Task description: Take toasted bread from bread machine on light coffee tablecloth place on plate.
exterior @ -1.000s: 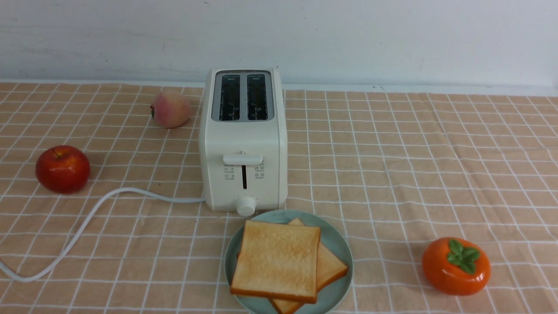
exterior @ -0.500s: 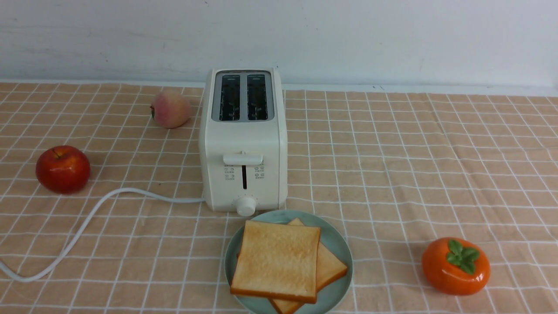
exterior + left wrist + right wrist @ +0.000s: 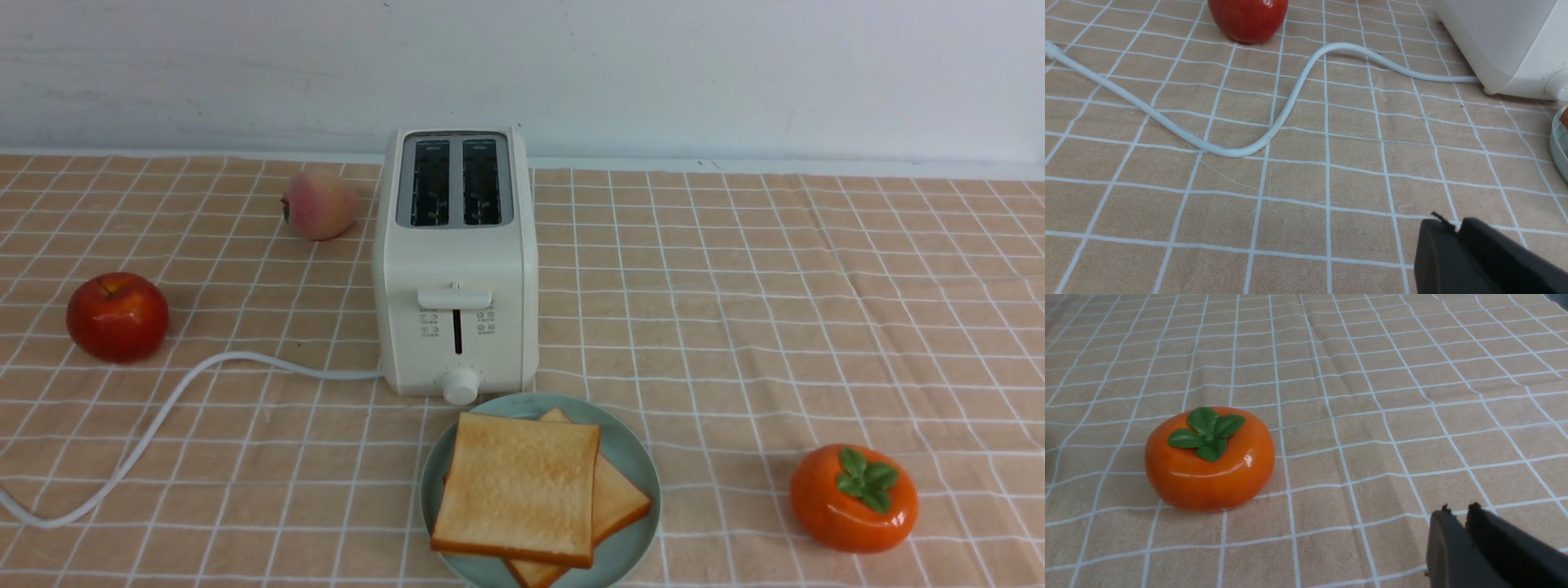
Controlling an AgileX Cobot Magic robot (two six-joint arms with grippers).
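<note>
Two golden slices of toasted bread [image 3: 518, 486] lie stacked, the upper one turned a little, on the pale green plate [image 3: 633, 457] just in front of the bread machine [image 3: 455, 269]. The cream-white toaster's two slots look dark and empty, and its lever is up. All stand on the light coffee tablecloth [image 3: 735, 310]. Neither arm shows in the front view. My left gripper [image 3: 1457, 226] is shut and empty, low over the cloth near the toaster's corner [image 3: 1506, 45] and the plate's rim [image 3: 1557, 143]. My right gripper [image 3: 1458, 509] is shut and empty over bare cloth.
A red apple [image 3: 117, 316] and a peach [image 3: 320, 204] lie left of the toaster. The white cord [image 3: 163, 416] snakes off to the left edge; it also crosses the left wrist view [image 3: 1274, 126]. An orange persimmon [image 3: 853, 496] sits front right, also in the right wrist view [image 3: 1209, 457].
</note>
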